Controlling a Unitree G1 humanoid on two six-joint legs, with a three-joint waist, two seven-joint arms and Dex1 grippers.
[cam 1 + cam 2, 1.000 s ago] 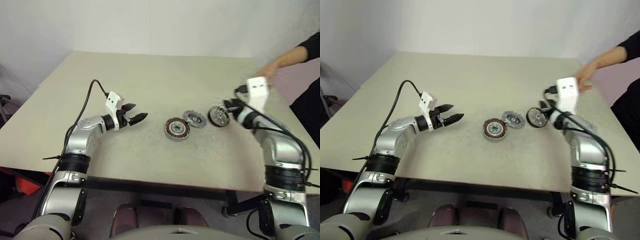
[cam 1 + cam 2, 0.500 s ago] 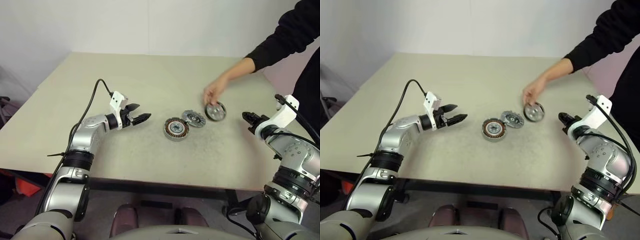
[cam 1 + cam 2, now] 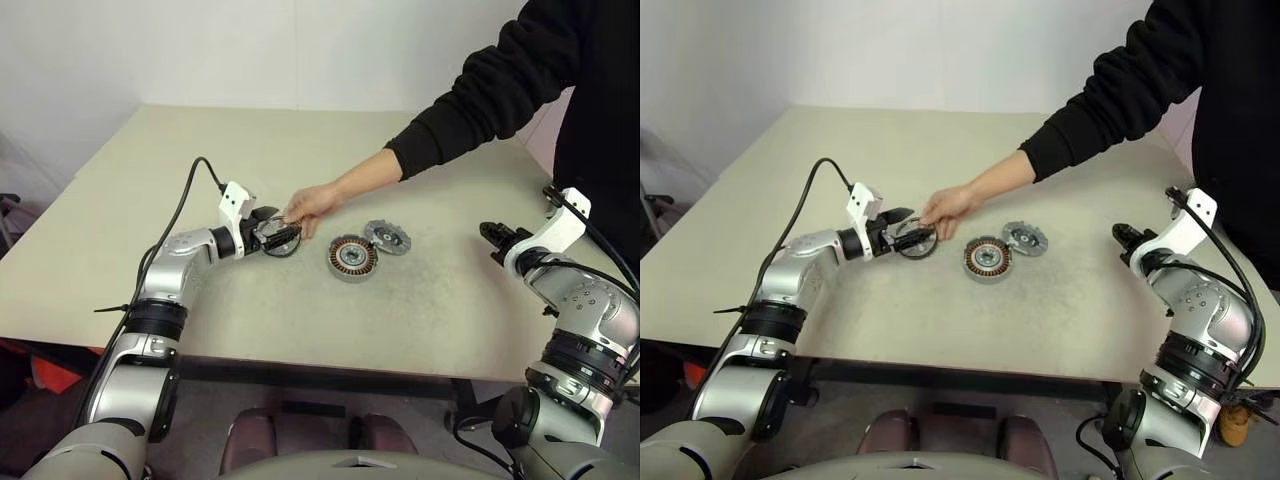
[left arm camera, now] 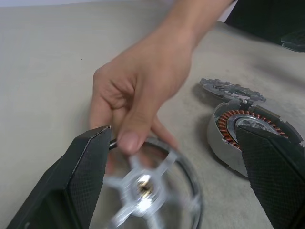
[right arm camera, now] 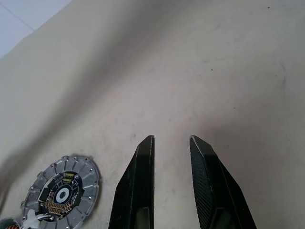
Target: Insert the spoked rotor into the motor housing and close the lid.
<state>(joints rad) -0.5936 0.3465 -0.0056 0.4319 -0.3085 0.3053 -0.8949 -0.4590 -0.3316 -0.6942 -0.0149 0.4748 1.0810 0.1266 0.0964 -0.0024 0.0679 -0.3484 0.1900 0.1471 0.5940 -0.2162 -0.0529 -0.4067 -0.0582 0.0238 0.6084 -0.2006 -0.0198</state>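
Note:
A person's hand holds the spoked rotor, a dark ring with silver spokes, upright between the wide-open fingers of my left gripper. In the left wrist view the rotor sits between the two black pads, which stand clear of it. The motor housing, a silver ring with copper windings, rests on the table to the right. The grey toothed lid lies flat just behind it. My right gripper hovers at the table's right side, its fingers a narrow gap apart around nothing.
The person's black-sleeved arm reaches in from the far right, across the table above the housing and lid. A black cable loops up from my left wrist. The person's body stands past the right table edge.
The rotor left my right gripper: the person's hand took it and carried it left across the table to between my left gripper's fingers. My right arm drew back to the right and rolled.

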